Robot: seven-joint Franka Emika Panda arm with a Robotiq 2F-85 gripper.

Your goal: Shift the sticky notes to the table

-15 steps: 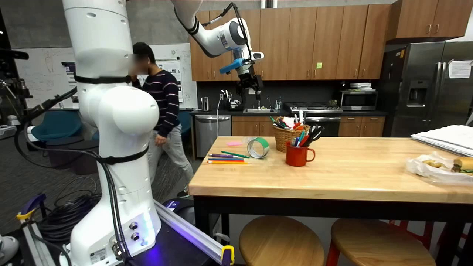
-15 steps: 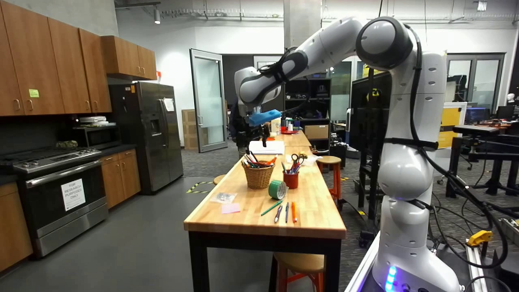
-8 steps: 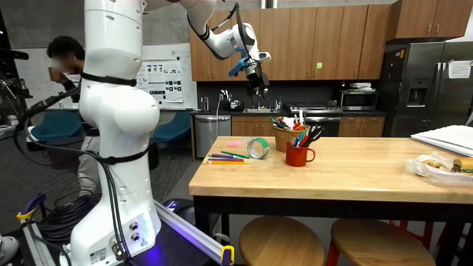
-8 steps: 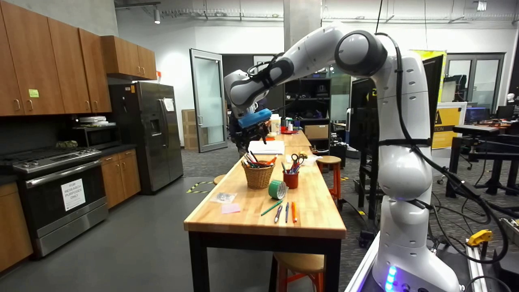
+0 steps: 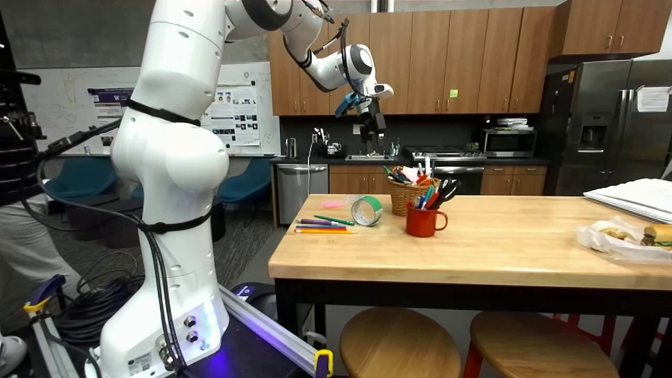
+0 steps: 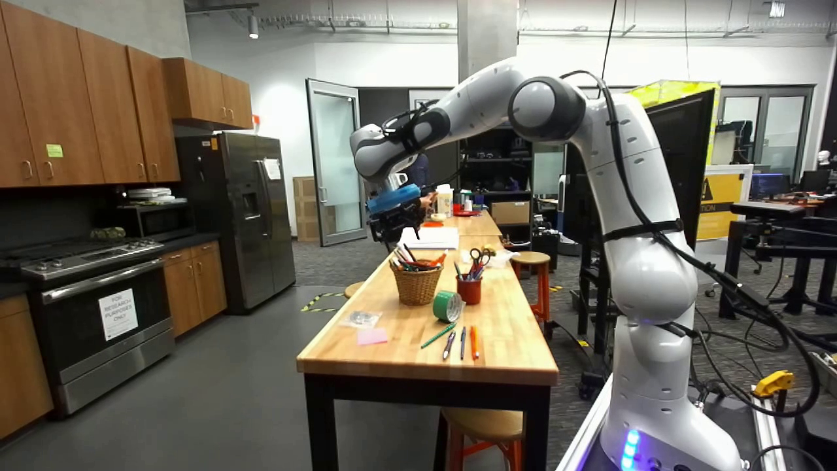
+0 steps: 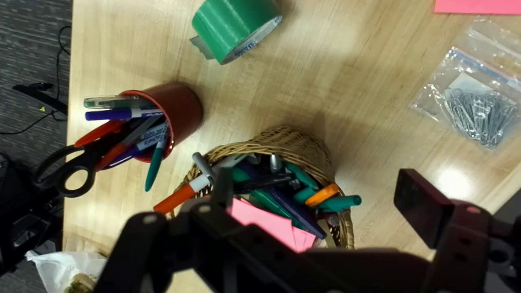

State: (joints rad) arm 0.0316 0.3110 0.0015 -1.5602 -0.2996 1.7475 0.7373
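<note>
Some pink sticky notes [image 7: 262, 221] in the basket [image 7: 303, 144], more pink paper [image 6: 372, 336] on the table [image 5: 504, 231]

The gripper [image 7: 321, 199] hangs higher than the basket in both exterior views; in the wrist view its two fingers [image 7: 423, 209] stand wide apart, released. Beyond them the notes rest among pens [image 7: 287, 203], partly hidden by the gripper itself. The pink paper lies flat near one end of the table, just beside a clear bag of paper clips [image 7: 480, 116]. Upright just beside the basket stands a red mug [image 5: 420, 224] holding markers [image 7: 108, 115] and black-handled scissors [image 7: 87, 158]. A roll of green tape [image 7: 232, 24] rests on its edge near both, with loose pens and pencils [image 5: 321, 230] lying beside it. Farther along are a white pad [image 5: 640, 197] and a sandwich [image 5: 662, 231] on crumpled white wrapping [image 5: 593, 239].
</note>
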